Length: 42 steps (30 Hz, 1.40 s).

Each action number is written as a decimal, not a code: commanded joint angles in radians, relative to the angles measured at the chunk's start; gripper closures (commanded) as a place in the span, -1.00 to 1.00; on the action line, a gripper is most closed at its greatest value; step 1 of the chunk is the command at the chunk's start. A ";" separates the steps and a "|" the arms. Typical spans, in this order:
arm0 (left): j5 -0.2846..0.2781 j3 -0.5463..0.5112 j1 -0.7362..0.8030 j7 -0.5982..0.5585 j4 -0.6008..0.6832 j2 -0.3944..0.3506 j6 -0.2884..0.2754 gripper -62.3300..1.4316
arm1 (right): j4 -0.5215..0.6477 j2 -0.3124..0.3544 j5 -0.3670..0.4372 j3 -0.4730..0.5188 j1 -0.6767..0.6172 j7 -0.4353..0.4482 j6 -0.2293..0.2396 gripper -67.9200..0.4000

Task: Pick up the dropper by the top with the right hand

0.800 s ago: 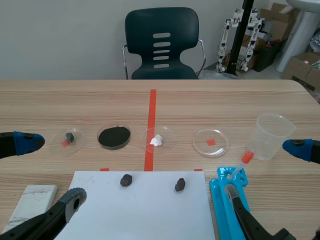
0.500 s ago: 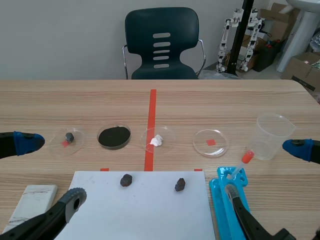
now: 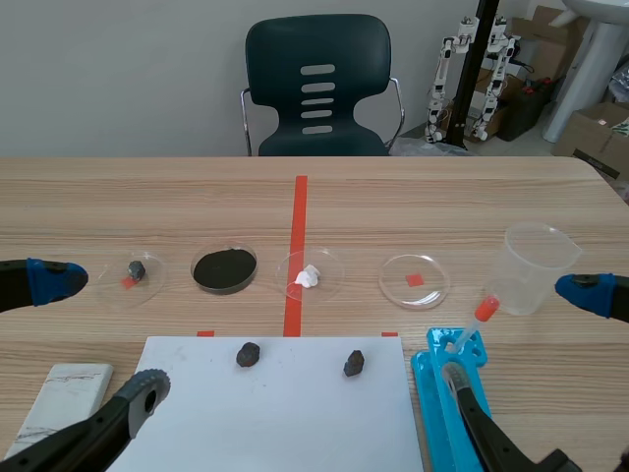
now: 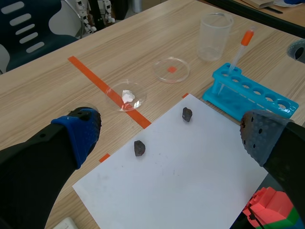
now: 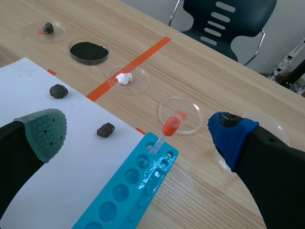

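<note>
Two right-arm fingers [image 5: 45, 136] stood wide apart, gripping nothing, with the dropper [image 5: 163, 137] ahead between them, propped in the end hole of the blue test-tube rack [image 5: 128, 191] on the tabletop [image 5: 205, 191], its orange bulb [image 5: 170, 128] leaning up and away, far from the left arm's likewise spread fingers [image 4: 78, 131].

A wooden table [image 3: 491, 197] has a dark chair [image 3: 316, 84] behind it. Four clear dishes sit in a row: one with a small dark stone [image 3: 137, 268], one with black powder [image 3: 224, 268], one with a white lump [image 3: 310, 274], and one over a red square [image 3: 414, 280]. A clear plastic cup [image 3: 536, 265] stands to their right. Nearer, a white paper sheet [image 3: 285, 413] carries two dark rocks [image 3: 248, 354], well apart. A blue rack [image 3: 429, 393] lies just beside the sheet, and a pale slab [image 3: 59, 393] on the other side.
</note>
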 commanded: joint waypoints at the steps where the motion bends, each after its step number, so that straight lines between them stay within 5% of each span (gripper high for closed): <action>1: -0.014 0.002 0.002 -0.013 0.010 -0.001 0.001 -0.98 | 0.011 0.008 0.007 0.007 -0.002 0.015 -0.003 -0.84; 16: -0.014 0.002 0.002 -0.013 0.010 -0.001 0.001 -0.98 | -0.005 0.008 0.007 0.006 0.001 0.047 -0.003 -0.84; 28: -0.014 0.002 0.002 -0.013 0.010 -0.001 0.001 -0.98 | -0.242 0.008 0.000 0.006 0.137 0.286 0.001 -0.84; 42: -0.014 0.002 0.002 -0.013 0.010 -0.001 0.001 -0.98 | -0.468 0.011 -0.013 -0.038 0.351 0.364 0.031 -0.84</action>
